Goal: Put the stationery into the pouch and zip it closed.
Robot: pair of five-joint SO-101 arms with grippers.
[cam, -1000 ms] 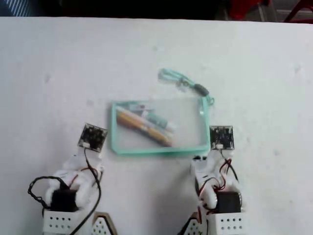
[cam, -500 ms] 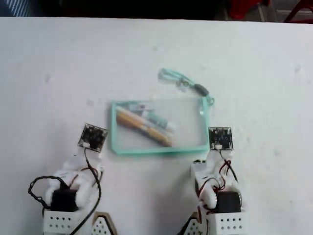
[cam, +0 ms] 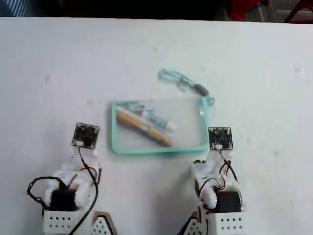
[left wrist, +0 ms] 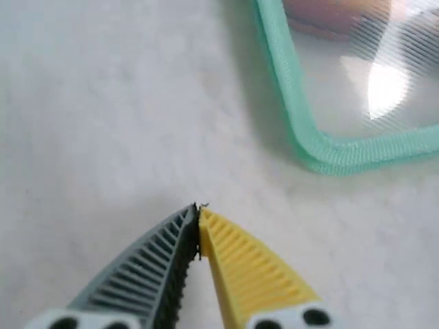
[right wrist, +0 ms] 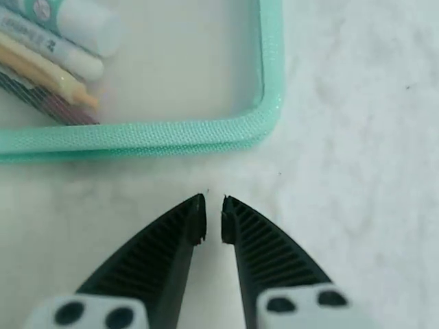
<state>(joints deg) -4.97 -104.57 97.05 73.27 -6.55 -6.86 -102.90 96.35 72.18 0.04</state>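
Two arms are sitting at the near edge of the table (cam: 254,58), and the pouch (cam: 160,142) is lying flat just beyond them, toward the table's middle. Stationery (cam: 144,125) is lying inside the pouch toward its left edge, showing through the clear face. A teal cord (cam: 182,81) is trailing from the pouch's far right corner toward the table's far edge. The left gripper (left wrist: 198,211) is hovering near the pouch's near left corner, its fingers pressing together on nothing. The right gripper (right wrist: 211,205) is hovering just beside the near right corner, its fingers standing slightly apart and empty.
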